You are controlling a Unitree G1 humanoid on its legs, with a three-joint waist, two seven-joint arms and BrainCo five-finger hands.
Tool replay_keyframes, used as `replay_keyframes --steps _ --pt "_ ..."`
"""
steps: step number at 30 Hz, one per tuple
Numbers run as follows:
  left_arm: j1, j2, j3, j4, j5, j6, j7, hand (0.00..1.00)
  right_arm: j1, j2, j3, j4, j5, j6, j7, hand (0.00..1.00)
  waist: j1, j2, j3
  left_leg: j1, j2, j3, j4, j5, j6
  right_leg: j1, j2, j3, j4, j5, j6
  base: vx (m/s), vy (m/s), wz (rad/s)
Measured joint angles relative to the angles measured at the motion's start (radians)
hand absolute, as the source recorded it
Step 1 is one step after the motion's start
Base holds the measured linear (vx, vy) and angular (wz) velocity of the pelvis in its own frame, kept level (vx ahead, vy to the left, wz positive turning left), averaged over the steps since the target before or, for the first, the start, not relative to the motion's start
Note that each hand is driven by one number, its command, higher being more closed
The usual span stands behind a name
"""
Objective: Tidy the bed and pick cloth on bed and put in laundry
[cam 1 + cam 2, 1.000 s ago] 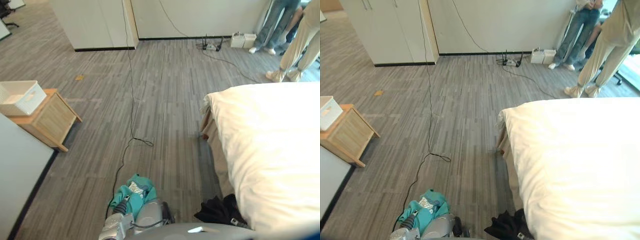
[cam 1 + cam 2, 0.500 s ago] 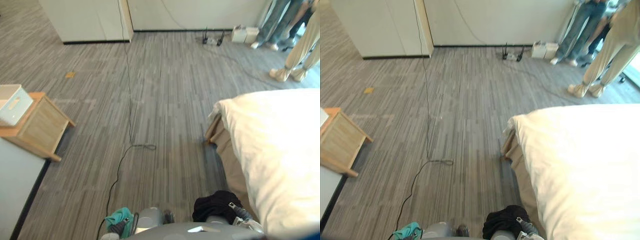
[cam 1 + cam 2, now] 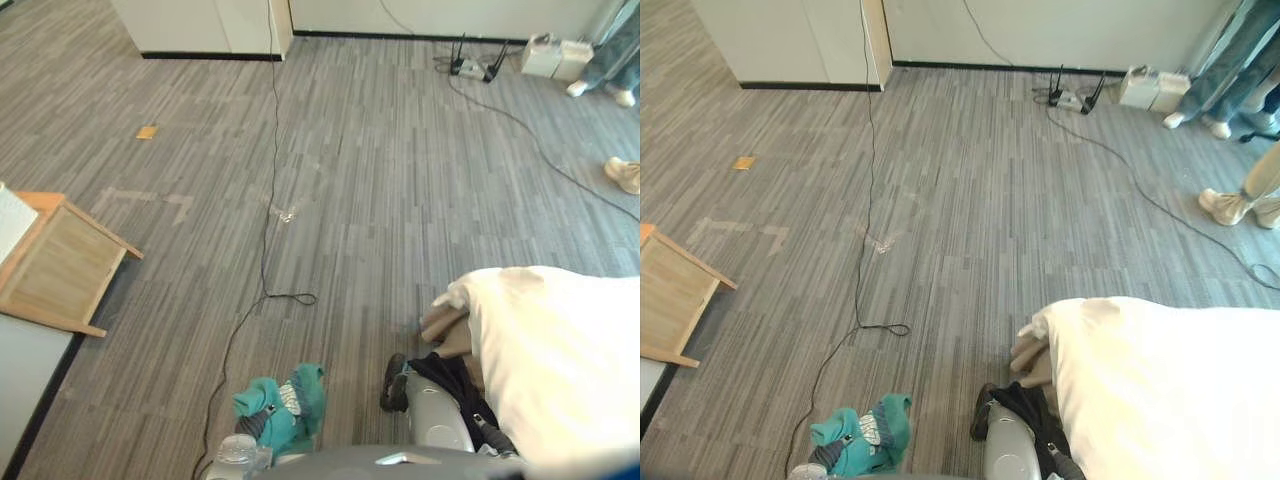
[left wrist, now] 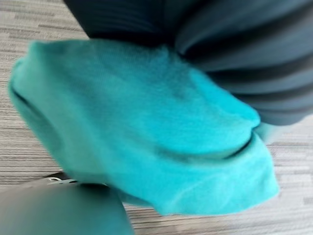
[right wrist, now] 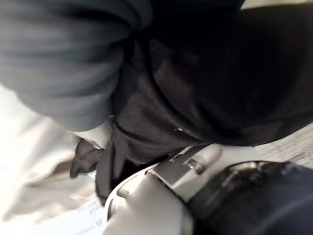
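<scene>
The teal fleece cloth (image 3: 283, 402) hangs bunched over the left hand (image 4: 234, 73), low above the grey striped floor (image 3: 350, 180). The black cloth (image 3: 448, 375) drapes over the right hand (image 5: 58, 58), just beside the corner of the white-quilted bed (image 3: 560, 360). Both hands seem buried in fabric, and each grips its cloth. A light wooden bedside cabinet (image 3: 55, 265) stands well apart.

Two silver-grey arms are seen low in the eye views. The left arm (image 3: 238, 452) is seen as a shiny, round silver piece. The right arm (image 3: 437, 420) is covered by a smooth, rounded grey shell. The back of the left hand (image 4: 220, 44) is covered in dark ribs. The same dark, ribbed cover is worn by the right hand (image 5: 63, 54).
</scene>
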Motion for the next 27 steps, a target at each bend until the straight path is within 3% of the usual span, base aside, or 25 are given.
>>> replay_keyframes --steps 1,2,3,5,7,8,9,10,11,12,13,14,15,16,18,19,20,22,23,24,25,27 --pt "0.002 -0.006 0.017 0.001 0.000 -0.007 0.003 1.00 -0.004 -0.005 -0.001 0.009 0.001 0.009 0.000 1.00 0.001 0.005 0.000 -0.047 0.011 -0.025 0.117 0.053 -0.007 0.037 0.017 0.001 -0.034 -0.011 -0.002 0.57 -0.162 -0.16" --pt "0.008 -0.012 0.038 -0.001 -0.001 -0.026 0.006 1.00 -0.020 -0.024 -0.001 0.024 0.001 0.033 0.017 1.00 0.002 0.017 0.006 -0.165 0.048 -0.055 0.379 0.056 -0.013 0.115 0.067 0.009 -0.116 -0.010 0.003 0.53 -0.099 -0.33" --pt "0.011 -0.020 0.065 -0.002 -0.002 -0.044 0.005 1.00 -0.027 -0.038 -0.004 0.053 0.001 0.061 0.026 1.00 0.013 0.031 0.013 -0.268 0.069 -0.049 0.577 -0.021 -0.007 0.198 0.098 0.025 -0.183 -0.011 0.002 0.61 -0.101 -0.44" --pt "0.011 -0.020 0.079 -0.013 -0.002 -0.057 0.005 1.00 -0.001 -0.045 -0.003 0.087 -0.020 0.068 0.019 1.00 0.037 0.027 0.020 -0.405 0.048 -0.048 0.666 -0.091 0.016 0.300 0.105 0.052 -0.254 -0.024 -0.002 0.44 0.001 -0.52" --pt "0.023 -0.032 0.084 -0.035 -0.007 -0.070 0.005 1.00 0.019 -0.046 0.000 0.086 -0.076 0.062 0.013 1.00 0.054 0.021 0.025 -0.511 0.010 -0.036 0.592 -0.127 0.042 0.374 0.098 0.077 -0.307 -0.032 0.023 0.34 0.061 -0.62" --pt "0.025 -0.031 0.085 -0.039 -0.011 -0.073 0.006 1.00 0.021 -0.044 0.003 0.085 -0.114 0.052 0.013 1.00 0.064 0.012 0.029 -0.540 -0.006 -0.016 0.500 -0.141 0.063 0.404 0.090 0.089 -0.321 -0.033 0.043 0.35 0.171 -0.78" --pt "0.028 -0.028 0.084 -0.041 -0.014 -0.073 0.005 1.00 0.034 -0.039 0.018 0.065 -0.145 0.034 0.014 1.00 0.082 0.005 0.029 -0.545 -0.023 0.035 0.307 -0.136 0.077 0.440 0.075 0.111 -0.331 -0.045 0.068 0.45 0.252 -0.79" --pt "0.031 -0.030 0.083 -0.042 -0.020 -0.074 0.005 1.00 0.051 -0.038 0.036 0.030 -0.178 0.014 0.018 1.00 0.084 0.006 0.023 -0.532 -0.038 0.090 0.064 -0.063 0.088 0.472 0.069 0.122 -0.340 -0.062 0.096 0.47 0.285 -0.51" --pt "0.033 -0.037 0.083 -0.043 -0.020 -0.076 0.005 1.00 0.061 -0.044 0.048 0.008 -0.202 0.002 0.020 1.00 0.083 0.018 0.015 -0.529 -0.037 0.133 -0.083 0.031 0.096 0.490 0.075 0.123 -0.341 -0.077 0.119 0.44 0.297 -0.14" --pt "0.037 -0.042 0.083 -0.044 -0.021 -0.078 0.005 1.00 0.065 -0.050 0.057 0.000 -0.210 -0.007 0.024 1.00 0.085 0.027 0.009 -0.530 -0.034 0.156 -0.145 0.112 0.129 0.505 0.084 0.123 -0.342 -0.088 0.136 0.47 0.303 0.14" --pt "0.045 -0.007 0.086 -0.042 -0.020 -0.075 0.003 1.00 0.056 -0.025 0.093 0.001 -0.232 -0.016 0.027 1.00 0.088 -0.024 -0.017 -0.517 -0.084 0.201 -0.156 0.091 0.152 0.545 0.043 0.123 -0.368 -0.097 0.159 0.48 0.282 0.16" --pt "0.047 0.005 0.087 -0.044 -0.020 -0.074 0.004 1.00 0.055 -0.015 0.109 -0.002 -0.234 -0.028 0.031 1.00 0.092 -0.050 -0.034 -0.519 -0.106 0.220 -0.166 0.074 0.153 0.546 0.020 0.116 -0.385 -0.099 0.162 0.48 0.232 0.16" --pt "0.040 0.020 0.088 -0.043 -0.021 -0.068 0.004 1.00 0.044 0.009 0.127 -0.005 -0.236 -0.052 0.036 1.00 0.105 -0.086 -0.049 -0.517 -0.114 0.311 -0.143 -0.004 0.153 0.561 -0.022 0.105 -0.416 -0.092 0.176 0.47 0.183 0.22" --pt "0.035 0.023 0.087 -0.040 -0.021 -0.061 0.005 1.00 0.031 0.016 0.143 -0.009 -0.237 -0.069 0.037 1.00 0.110 -0.101 -0.061 -0.498 -0.104 0.408 -0.114 -0.028 0.168 0.589 -0.050 0.093 -0.435 -0.081 0.191 0.47 0.172 0.35" --pt "0.024 0.018 0.081 -0.020 -0.024 -0.051 0.005 1.00 0.002 0.016 0.146 0.002 -0.237 -0.074 0.033 1.00 0.107 -0.088 -0.062 -0.468 -0.159 0.395 -0.108 -0.056 0.233 0.636 -0.086 0.082 -0.435 -0.061 0.199 0.42 0.191 0.50" --pt "0.023 0.015 0.073 -0.016 -0.029 -0.047 0.006 1.00 -0.006 0.012 0.149 0.004 -0.237 -0.074 0.031 1.00 0.105 -0.080 -0.066 -0.458 -0.172 0.388 -0.112 -0.067 0.239 0.642 -0.094 0.083 -0.422 -0.049 0.202 0.51 0.283 0.49" --pt "0.023 0.012 0.042 -0.007 -0.038 -0.046 0.009 1.00 -0.023 0.009 0.156 0.016 -0.240 -0.073 0.023 1.00 0.107 -0.059 -0.078 -0.442 -0.184 0.374 -0.116 -0.084 0.255 0.627 -0.105 0.086 -0.349 -0.036 0.208 0.48 0.252 0.47" --pt "0.023 0.013 0.013 0.002 -0.040 -0.043 0.029 1.00 -0.044 0.007 0.156 0.021 -0.258 -0.074 0.017 1.00 0.107 -0.048 -0.085 -0.396 -0.197 0.355 -0.138 -0.101 0.261 0.551 -0.135 0.111 -0.126 -0.024 0.230 0.34 0.171 0.43" --pt "0.022 0.022 -0.008 0.001 -0.040 -0.043 0.032 1.00 -0.057 0.008 0.142 0.023 -0.266 -0.075 0.008 1.00 0.106 -0.053 -0.080 -0.354 -0.205 0.333 -0.167 -0.116 0.250 0.464 -0.161 0.149 0.103 0.008 0.278 0.29 0.114 0.37" --pt "0.018 0.038 -0.033 0.001 -0.039 -0.041 0.035 1.00 -0.070 0.011 0.133 0.028 -0.266 -0.075 0.004 1.00 0.099 -0.065 -0.066 -0.301 -0.218 0.299 -0.197 -0.129 0.231 0.373 -0.176 0.177 0.343 0.007 0.288 0.35 0.124 0.41" --pt "0.017 0.045 -0.043 0.001 -0.038 -0.039 0.037 1.00 -0.071 0.011 0.133 0.033 -0.266 -0.074 0.004 1.00 0.094 -0.064 -0.063 -0.273 -0.224 0.283 -0.217 -0.132 0.226 0.333 -0.177 0.181 0.431 -0.002 0.287 0.34 0.080 0.54" --pt "0.020 0.059 -0.083 0.001 -0.042 -0.038 0.042 1.00 -0.067 0.011 0.128 0.003 -0.236 -0.075 0.016 1.00 0.068 -0.067 -0.062 -0.180 -0.234 0.224 -0.286 -0.135 0.211 0.178 -0.170 0.166 0.582 -0.057 0.251 0.30 0.035 0.65"
